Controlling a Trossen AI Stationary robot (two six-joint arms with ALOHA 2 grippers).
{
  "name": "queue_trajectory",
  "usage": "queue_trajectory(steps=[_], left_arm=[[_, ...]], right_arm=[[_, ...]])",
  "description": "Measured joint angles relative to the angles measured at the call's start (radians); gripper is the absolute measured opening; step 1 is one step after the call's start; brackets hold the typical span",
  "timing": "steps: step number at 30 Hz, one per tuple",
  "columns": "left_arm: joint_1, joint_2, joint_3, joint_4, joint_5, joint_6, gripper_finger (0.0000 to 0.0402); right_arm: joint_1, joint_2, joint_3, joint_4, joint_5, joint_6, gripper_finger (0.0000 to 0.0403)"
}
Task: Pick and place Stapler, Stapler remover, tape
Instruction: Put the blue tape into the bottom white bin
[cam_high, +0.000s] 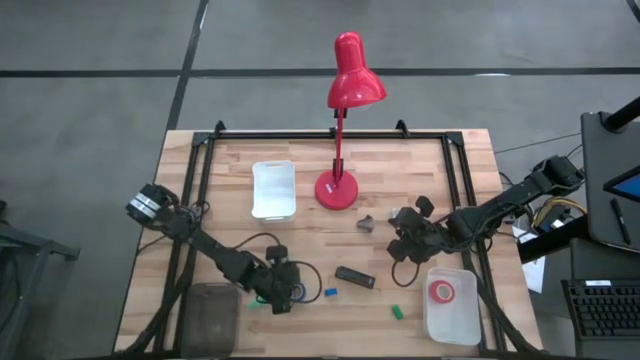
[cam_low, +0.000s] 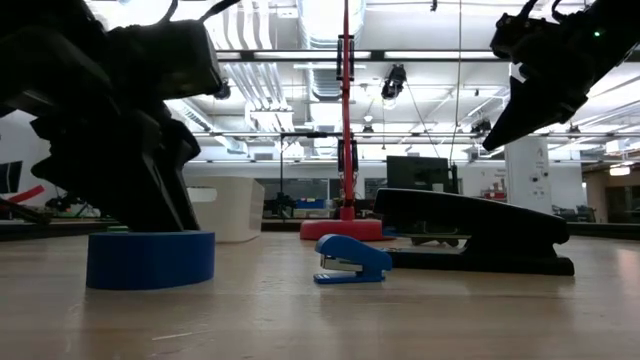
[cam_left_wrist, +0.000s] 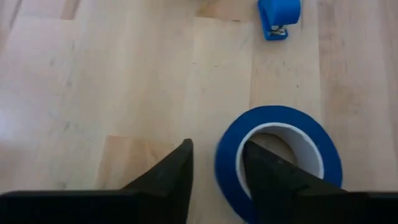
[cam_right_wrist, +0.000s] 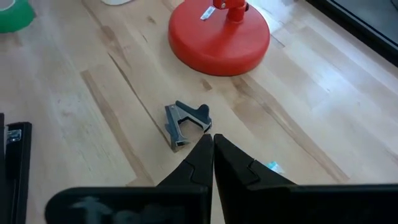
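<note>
The blue tape (cam_left_wrist: 278, 163) wall is straddled by the half-closed left hand (cam_left_wrist: 217, 163); it should be squeezed fully before lifting.

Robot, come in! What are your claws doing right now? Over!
Left gripper straddling wall of blue ring-shaped tape roll, not yet clamped. Right gripper shut, empty, above grey metal staple remover. Nothing blocking.

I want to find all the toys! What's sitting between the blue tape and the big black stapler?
A tiny blue stapler sits between the blue tape and the black stapler, seen in the low view.
</note>
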Motion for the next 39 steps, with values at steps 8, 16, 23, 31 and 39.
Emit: queue_trajectory(steps=[8, 16, 23, 31, 39], left_arm=[[0.003, 0.002, -0.002, 0.041, 0.011, 0.084, 0.0038], [0.008, -0.054, -0.004, 0.055, -0.193, 0.153, 0.0038], [0.007, -0.147, -0.004, 0.290, -0.420, 0.399, 0.0055], [0.029, -0.161, -0.003, 0.832, -0.450, 0.885, 0.0042], [0.101, -0.161, 0.023, 0.982, -0.305, 1.007, 0.0050]], right_arm=[[0.000, 0.000, 0.000, 0.032, 0.000, -0.004, 0.0008], [0.002, 0.000, 0.000, 0.140, -0.010, -0.109, 0.0008], [0.042, 0.002, -0.003, 0.283, -0.038, -0.336, 0.0008], [0.057, 0.003, -0.014, 0.326, -0.056, -0.344, 0.0008], [0.092, 0.003, -0.065, 0.910, -0.383, -0.763, 0.0008]])
